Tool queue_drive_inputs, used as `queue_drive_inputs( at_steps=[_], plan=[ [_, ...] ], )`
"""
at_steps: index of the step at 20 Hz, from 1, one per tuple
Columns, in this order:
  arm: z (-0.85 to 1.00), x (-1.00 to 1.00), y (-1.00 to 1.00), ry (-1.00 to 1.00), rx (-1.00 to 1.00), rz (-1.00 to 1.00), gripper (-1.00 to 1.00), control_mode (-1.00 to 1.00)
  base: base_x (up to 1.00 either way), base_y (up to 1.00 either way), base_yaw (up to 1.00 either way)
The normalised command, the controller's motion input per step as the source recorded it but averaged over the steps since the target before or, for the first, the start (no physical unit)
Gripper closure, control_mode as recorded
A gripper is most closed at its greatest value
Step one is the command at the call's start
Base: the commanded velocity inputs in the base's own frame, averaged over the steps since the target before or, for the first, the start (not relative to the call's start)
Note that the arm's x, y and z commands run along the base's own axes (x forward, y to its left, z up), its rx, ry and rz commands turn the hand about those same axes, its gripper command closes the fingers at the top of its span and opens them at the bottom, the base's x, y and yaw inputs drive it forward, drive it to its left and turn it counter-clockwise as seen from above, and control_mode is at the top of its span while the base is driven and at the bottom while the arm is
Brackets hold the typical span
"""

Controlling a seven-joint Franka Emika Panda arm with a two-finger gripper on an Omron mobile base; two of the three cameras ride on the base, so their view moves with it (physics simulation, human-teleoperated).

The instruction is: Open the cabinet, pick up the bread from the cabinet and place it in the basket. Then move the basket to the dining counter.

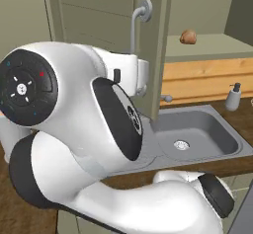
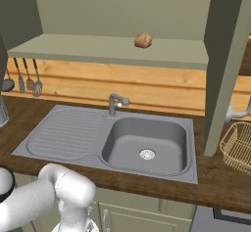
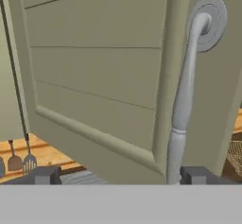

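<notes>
White robot arm (image 1: 74, 144) fills the near foreground of the left base view, reaching up toward the cabinet (image 1: 104, 16). One sage-green panelled cabinet door (image 3: 99, 76) stands swung out over the sink, seen edge-on in the right base view. Its long curved grey handle (image 3: 184, 100) runs down between the two dark fingertips of the claw (image 3: 120, 176), whose jaws are spread wide apart, one on each side of the handle and not closed on it. Below the cabinet, a dark wooden bench (image 2: 215, 187) carries a grey steel sink (image 2: 144, 143) with a ribbed drainer and a tap (image 2: 115, 103). On the open cabinet shelf (image 2: 98, 47) above the sink sits the bread (image 2: 143, 40), a small tan-brown bun, alone. To the right of the sink, past the open door, the golden wire basket (image 2: 238, 145) rests on the bench. Left of the sink, utensils (image 2: 22, 77) hang on the wooden back wall. A soap dispenser (image 1: 233, 96) stands at the sink's right rear corner.
</notes>
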Motion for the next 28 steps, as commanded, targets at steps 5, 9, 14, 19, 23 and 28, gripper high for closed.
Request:
queue_drive_inputs(
  at_steps=[5, 9, 14, 19, 23, 28],
  plan=[
    [-0.14, -0.98, -0.86, -0.03, 0.41, 0.19, -1.0, -1.0, 0.0, 0.0, 0.0],
    [-0.42, -0.5, -1.0, 0.0, 0.49, 0.22, -1.0, -1.0, 0.0, 0.0, 0.0],
    [-0.22, -0.03, -1.0, 0.0, 0.51, 0.15, -1.0, -1.0, 0.0, 0.0, 0.0],
    [-0.04, 0.0, -0.98, 0.27, 0.62, 0.03, -1.0, -1.0, 0.0, 0.0, 0.0],
    [-0.13, 0.02, -0.6, 0.29, 0.57, 0.03, -1.0, -1.0, 0.0, 0.0, 0.0],
    [-0.32, 0.45, -0.06, 0.09, 0.29, 0.02, -1.0, -1.0, 0.0, 0.0, 0.0]
  ],
)
